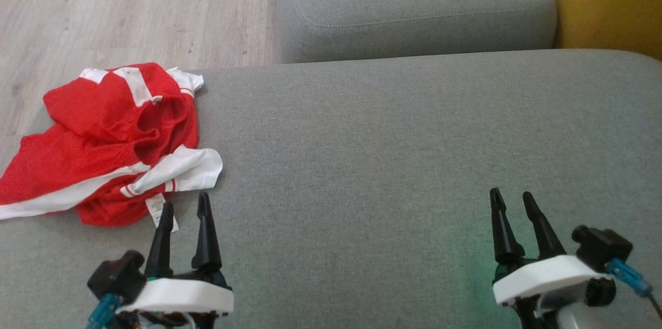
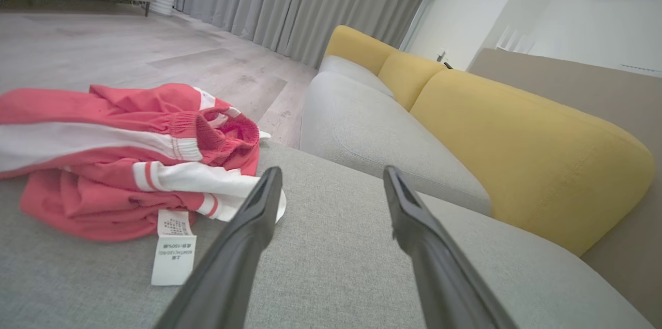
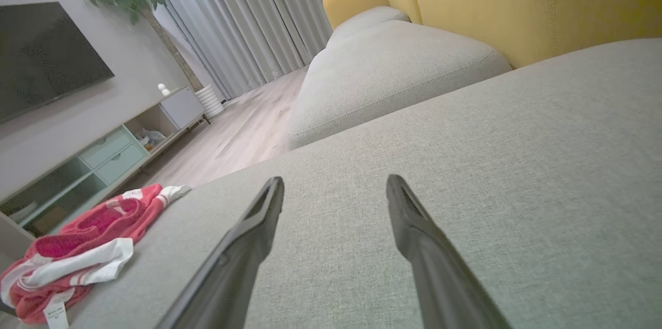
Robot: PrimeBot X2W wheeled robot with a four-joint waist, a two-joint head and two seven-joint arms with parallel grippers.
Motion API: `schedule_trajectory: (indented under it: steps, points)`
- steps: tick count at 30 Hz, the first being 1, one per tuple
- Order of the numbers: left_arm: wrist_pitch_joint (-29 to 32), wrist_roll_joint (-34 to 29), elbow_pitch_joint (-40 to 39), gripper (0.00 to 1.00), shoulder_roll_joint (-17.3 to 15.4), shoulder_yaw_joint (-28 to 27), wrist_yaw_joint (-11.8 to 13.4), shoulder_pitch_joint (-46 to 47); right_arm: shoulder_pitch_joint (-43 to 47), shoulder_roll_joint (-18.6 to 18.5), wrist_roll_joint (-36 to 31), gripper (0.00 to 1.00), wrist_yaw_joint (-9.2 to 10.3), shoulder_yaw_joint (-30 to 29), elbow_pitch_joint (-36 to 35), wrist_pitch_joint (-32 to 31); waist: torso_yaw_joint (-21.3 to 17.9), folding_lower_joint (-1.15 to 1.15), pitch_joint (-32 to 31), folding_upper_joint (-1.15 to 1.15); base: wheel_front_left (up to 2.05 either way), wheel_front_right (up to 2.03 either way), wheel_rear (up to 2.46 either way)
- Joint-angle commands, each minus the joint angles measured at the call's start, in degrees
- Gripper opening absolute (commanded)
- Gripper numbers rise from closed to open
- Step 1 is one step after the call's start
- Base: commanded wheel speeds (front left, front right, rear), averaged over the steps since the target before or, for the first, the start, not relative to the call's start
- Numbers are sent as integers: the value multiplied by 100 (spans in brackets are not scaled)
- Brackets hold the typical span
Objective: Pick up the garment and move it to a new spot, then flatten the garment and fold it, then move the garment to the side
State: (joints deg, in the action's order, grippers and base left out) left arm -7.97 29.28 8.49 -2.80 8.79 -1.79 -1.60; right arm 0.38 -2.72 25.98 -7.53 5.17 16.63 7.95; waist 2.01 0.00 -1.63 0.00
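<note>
Red cloth with white bands, the garment (image 1: 103, 137) lies crumpled in a heap at the left end of the grey sofa seat (image 1: 388, 163), reaching that seat's left edge beside the pale wooden floor (image 1: 129, 8). A white care label (image 1: 163, 212) trails from its near hem onto the seat.

My left gripper (image 1: 185, 200) hovers just near of the heap, released, its two dark fingers spread and holding nothing; one fingertip overlaps the label in the head view, though I cannot tell whether it touches. From the left wrist, the same gripper (image 2: 332, 170) points past the garment (image 2: 119, 163), whose label (image 2: 173, 254) lies flat on the fabric to the left of the fingers.

My right gripper (image 1: 511, 193) stands well apart on the right, also released and empty, over bare seat. From the right wrist, its fingers (image 3: 248, 236) frame grey upholstery, with the garment (image 3: 77, 246) at far left.

A second grey cushion (image 1: 414, 8) sits beyond, backed by yellow upholstery (image 2: 517, 143).
</note>
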Motion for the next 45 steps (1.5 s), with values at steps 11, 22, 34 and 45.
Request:
schedule_trajectory:
  steps: [11, 22, 34, 45]
  points:
    - [-259, -973, -257, 100, -97, 69, 120, 140, -129, -10, -1014, 100, 3, 144, -99, 263, -23, 0, -25, 0, 0, 0, 0]
    - [-445, -1754, -290, 100, -131, 189, 224, 121, -109, -12, -1775, 100, 4, 166, -46, 449, -43, 0, -62, 0, 0, 0, 0]
    - [-649, -2562, -155, 100, -170, 186, 287, 114, -102, -15, -2684, 100, 4, 113, -59, 652, -50, 0, -69, 0, 0, 0, 0]
    - [-703, -2835, 47, 100, -204, 154, 233, 107, -92, -16, -2910, 100, 4, 65, -50, 705, -62, 0, -98, 0, 0, 0, 0]
